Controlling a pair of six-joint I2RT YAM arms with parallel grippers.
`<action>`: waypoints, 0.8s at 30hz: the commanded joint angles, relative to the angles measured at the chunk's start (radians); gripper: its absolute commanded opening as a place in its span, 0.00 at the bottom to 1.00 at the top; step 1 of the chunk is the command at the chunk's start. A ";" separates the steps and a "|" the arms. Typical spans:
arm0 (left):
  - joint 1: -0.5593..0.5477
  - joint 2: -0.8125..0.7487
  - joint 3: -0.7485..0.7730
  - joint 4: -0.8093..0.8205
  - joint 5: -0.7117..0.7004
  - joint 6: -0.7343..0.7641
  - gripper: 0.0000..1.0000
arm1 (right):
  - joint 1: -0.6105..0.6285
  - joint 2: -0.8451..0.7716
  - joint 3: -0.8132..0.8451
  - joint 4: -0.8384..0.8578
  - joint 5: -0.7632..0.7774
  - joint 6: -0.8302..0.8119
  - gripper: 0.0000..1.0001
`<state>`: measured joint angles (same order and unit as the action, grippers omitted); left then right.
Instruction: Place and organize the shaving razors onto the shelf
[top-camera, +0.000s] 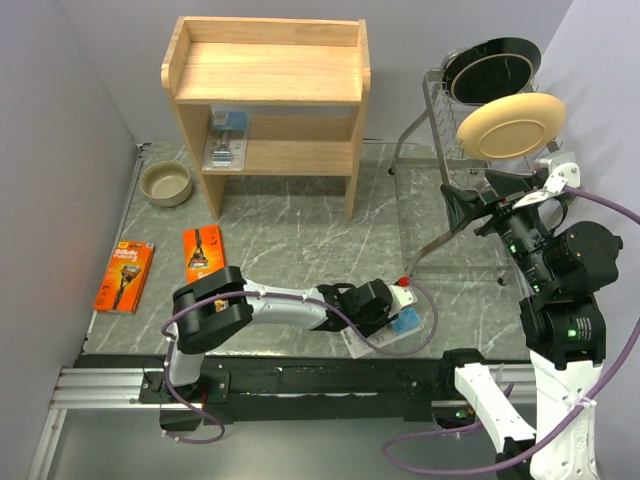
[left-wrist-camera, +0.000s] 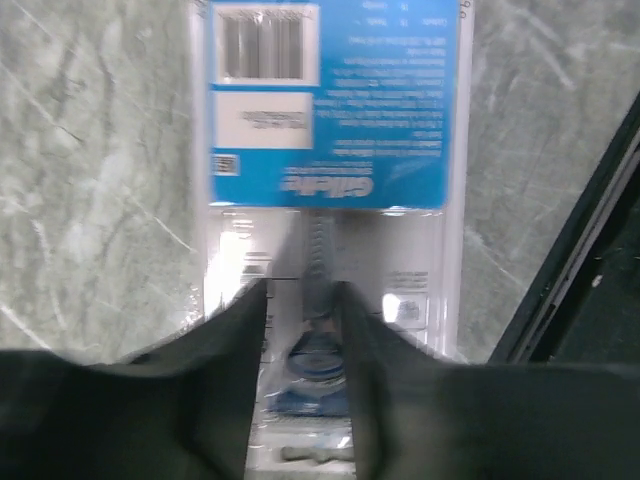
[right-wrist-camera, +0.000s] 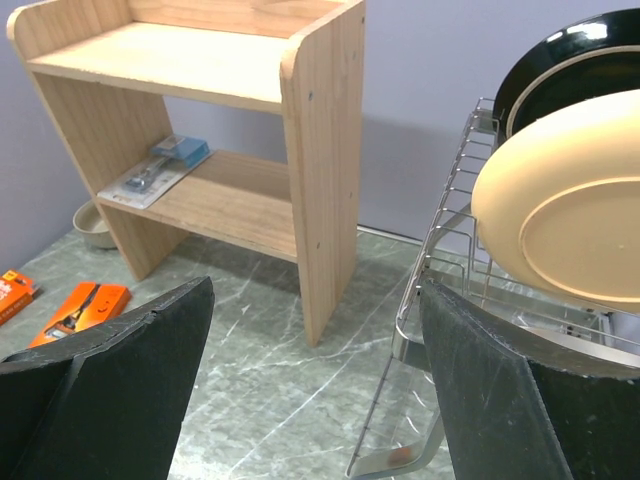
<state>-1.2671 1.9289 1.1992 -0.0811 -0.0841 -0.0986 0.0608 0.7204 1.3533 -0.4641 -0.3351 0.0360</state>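
Nearest us, the left hand (left-wrist-camera: 300, 295) sits low over the near blister pack (left-wrist-camera: 330, 150). This clear pack with a blue card lies flat on the marbled desk (top-camera: 300, 230), close to its near edge and right of centre. The fingers (left-wrist-camera: 235, 340) stand narrow and straddle the razor handle's bulge in the plastic. We cannot tell if they pinch it or only rest around it. The barcode end of the card points away from the wrist.

Farther back on the left, two razor packs lie flat on the desk, near each other but apart. The left orange pack (top-camera: 125, 277) is close to the desk's left edge, and the right orange pack (top-camera: 203, 252) is just right of it.

On the right side, the right hand (right-wrist-camera: 315, 290) hangs in the air with its jaws wide and nothing between them, facing the shelf.

Farther still, a small bowl (top-camera: 166, 183) sits on the desk left of the shelf (top-camera: 265, 70). We see the shelf's rimmed top tray bare. The shelf blister pack (top-camera: 227, 140) lies on the lower board at its left end.

At far right is the wire dish rack (top-camera: 440, 120). It holds a black plate (top-camera: 492, 65) and a cream plate (top-camera: 510, 125), both on edge.
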 joint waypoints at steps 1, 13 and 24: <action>0.006 0.009 0.013 0.004 -0.028 0.022 0.28 | -0.013 -0.013 -0.003 0.038 -0.015 0.004 0.90; 0.196 -0.283 -0.043 -0.175 0.020 0.045 0.05 | -0.015 0.048 0.046 0.059 -0.054 0.004 0.89; 0.412 -0.554 0.056 -0.318 -0.089 0.020 0.01 | -0.015 0.096 0.036 0.087 -0.051 -0.018 0.88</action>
<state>-0.9184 1.4269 1.1893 -0.3882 -0.0982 -0.0647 0.0532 0.7818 1.3590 -0.4282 -0.3695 0.0257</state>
